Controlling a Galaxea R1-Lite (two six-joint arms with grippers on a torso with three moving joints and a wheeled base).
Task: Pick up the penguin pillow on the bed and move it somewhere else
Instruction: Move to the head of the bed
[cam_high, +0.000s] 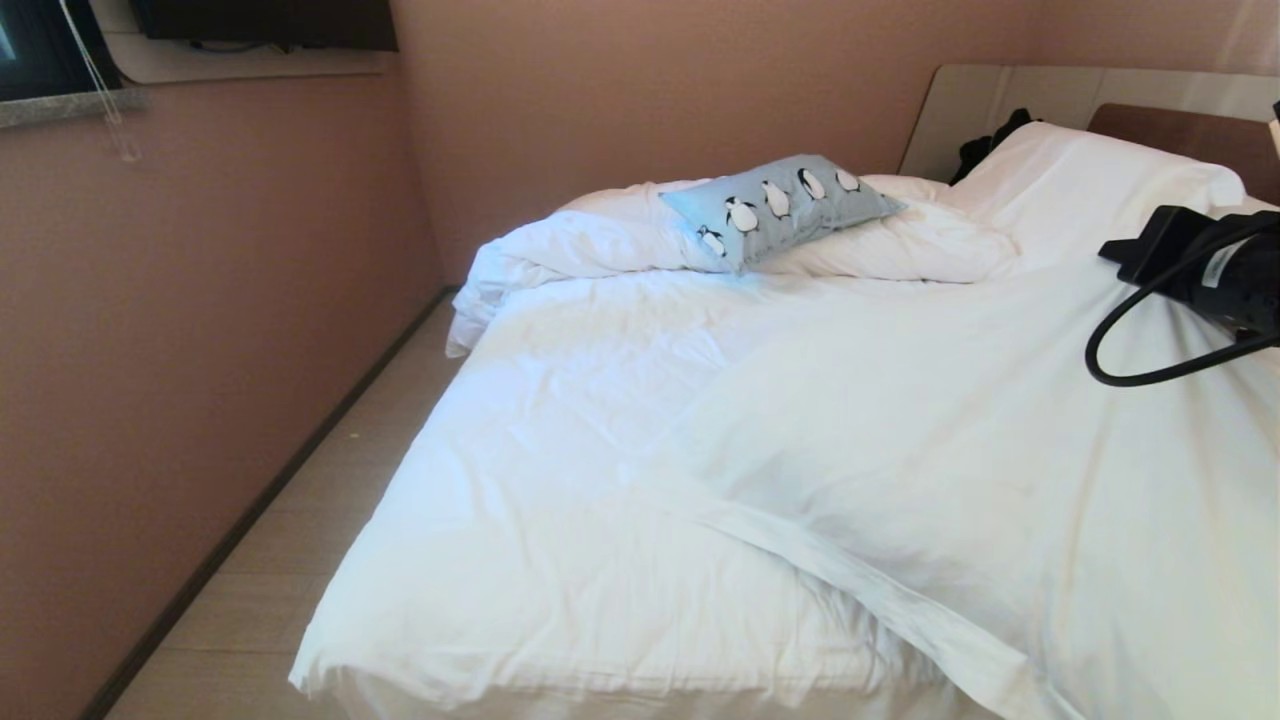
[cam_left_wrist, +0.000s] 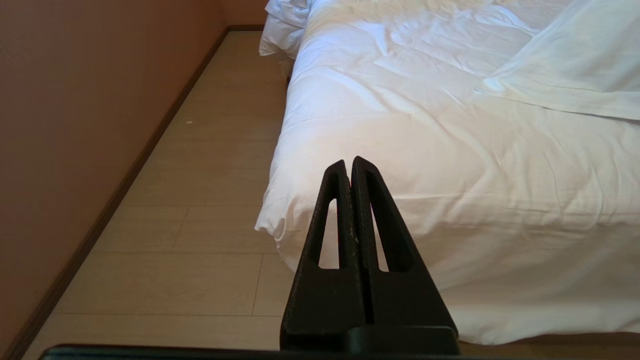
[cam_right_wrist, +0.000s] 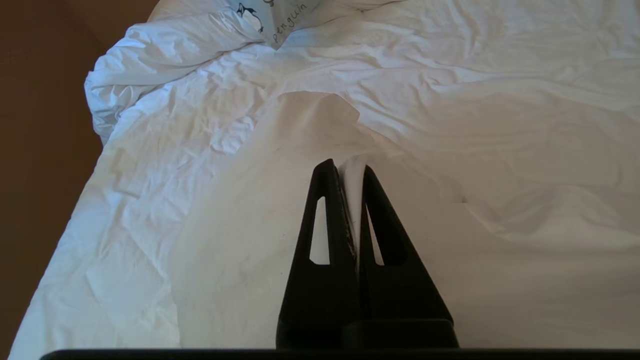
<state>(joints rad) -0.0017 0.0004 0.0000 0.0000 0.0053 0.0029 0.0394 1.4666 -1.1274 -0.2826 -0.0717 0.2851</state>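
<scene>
- So far we have not taken hold of the penguin pillow (cam_high: 780, 208); it lies on a bunched roll of duvet (cam_high: 600, 245) at the far side of the bed (cam_high: 560, 560), close to the pink wall (cam_high: 650, 80) and a little short of the white pillows (cam_high: 1080, 175) by the headboard (cam_high: 1180, 130).
- Our right gripper (cam_right_wrist: 347, 170) hangs over the middle of the bed with its fingers drawn together. A raised white fold of sheet (cam_right_wrist: 320, 107) shows in the narrow gap at the tips; we cannot tell whether it is pinched or only lies behind them.
- In the head view only the right arm's black body and looped cable (cam_high: 1190, 290) show, at the right edge.
- Our left gripper (cam_left_wrist: 348, 164) sits low near the foot corner of the bed, above the wooden floor (cam_left_wrist: 210, 165), fingers pressed together with nothing between them. It looks parked.
- What the coming move turns on: the pillow lies ahead of the right gripper and off toward our left, well apart from it. In the right wrist view only one printed corner of it peeks in at the frame's edge.
- Its long axis runs slantwise, the near-left corner low on the duvet roll and the far-right corner pointing toward the headboard.
- We judge the right arm the nearer one; it would need to open, reach forward and leftward, and close across the pillow's short side.
</scene>
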